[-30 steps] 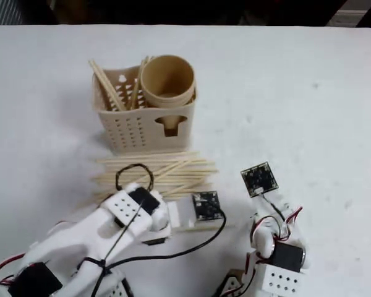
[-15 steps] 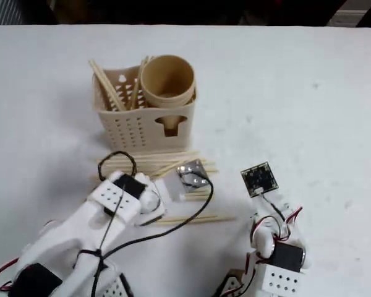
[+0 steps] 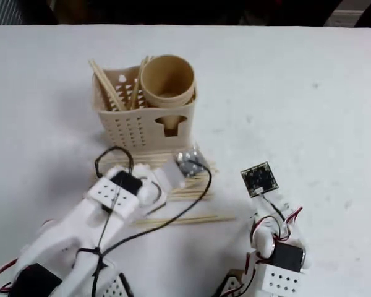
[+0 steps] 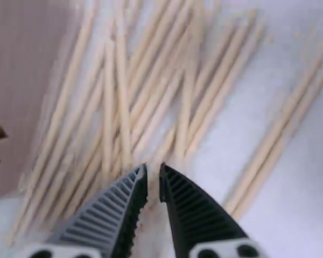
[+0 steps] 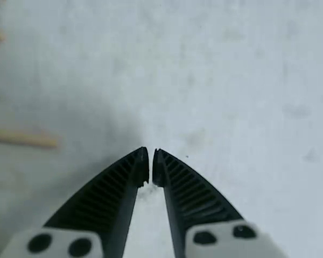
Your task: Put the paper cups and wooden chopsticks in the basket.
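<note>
The beige perforated basket (image 3: 142,127) stands at the table's back left with a stack of paper cups (image 3: 167,79) and some chopsticks (image 3: 107,83) in it. A pile of wooden chopsticks (image 3: 195,185) lies on the table just in front of the basket, and a separate pair (image 3: 195,219) lies nearer the arms. My left gripper (image 4: 153,172) hangs shut over the pile of chopsticks (image 4: 151,91), close to the basket wall (image 4: 13,80), with nothing seen between its fingers. My right gripper (image 5: 149,160) is shut over bare table, with two chopstick tips (image 5: 24,139) off to the side.
The left arm (image 3: 105,204) stretches from the front left corner toward the basket, its black cable looping over the chopsticks. The right arm (image 3: 275,250) sits folded at the front right. White table spreads to the right and behind the basket.
The left arm has swung away from the front toward the basket, bringing its gripper over the pile. That uncovered more of the separate pair of chopsticks. The right arm has not moved.
</note>
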You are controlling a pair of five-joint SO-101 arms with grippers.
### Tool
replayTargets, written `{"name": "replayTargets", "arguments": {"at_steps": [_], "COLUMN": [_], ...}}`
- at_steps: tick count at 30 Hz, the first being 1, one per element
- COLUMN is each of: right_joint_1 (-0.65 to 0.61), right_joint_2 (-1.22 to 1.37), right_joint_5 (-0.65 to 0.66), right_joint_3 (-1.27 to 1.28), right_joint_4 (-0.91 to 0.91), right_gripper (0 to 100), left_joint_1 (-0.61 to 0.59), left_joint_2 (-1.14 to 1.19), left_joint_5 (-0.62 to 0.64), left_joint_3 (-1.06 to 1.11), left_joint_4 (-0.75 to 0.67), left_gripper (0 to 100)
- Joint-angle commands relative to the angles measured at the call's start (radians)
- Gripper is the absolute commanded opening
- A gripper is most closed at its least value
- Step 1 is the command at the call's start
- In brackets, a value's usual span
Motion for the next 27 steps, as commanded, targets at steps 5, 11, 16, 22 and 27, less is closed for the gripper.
{"name": "replayTargets", "arguments": {"at_steps": [5, 11, 16, 22, 27], "right_joint_1": [-0.013, -0.013, -0.013, -0.013, -0.013], "right_joint_2": [-0.010, -0.010, -0.010, -0.010, -0.010], "right_joint_5": [0.008, 0.008, 0.008, 0.008, 0.008], "right_joint_3": [0.009, 0.009, 0.009, 0.009, 0.009], "right_joint_4": [0.002, 0.002, 0.002, 0.002, 0.002], "right_gripper": [3.3, 3.3, 3.3, 3.3, 3.3], "left_joint_1": [-0.028, -0.024, -0.025, -0.027, -0.015], "left_joint_2": [0.160, 0.323, 0.300, 0.297, 0.295], "left_joint_5": [0.094, 0.095, 0.094, 0.094, 0.069], "left_joint_3": [-0.275, -0.295, -0.285, -0.272, -0.236], "left_joint_4": [0.060, 0.048, 0.078, 0.072, 0.025], "left_gripper": [11, 11, 11, 10, 3]}}
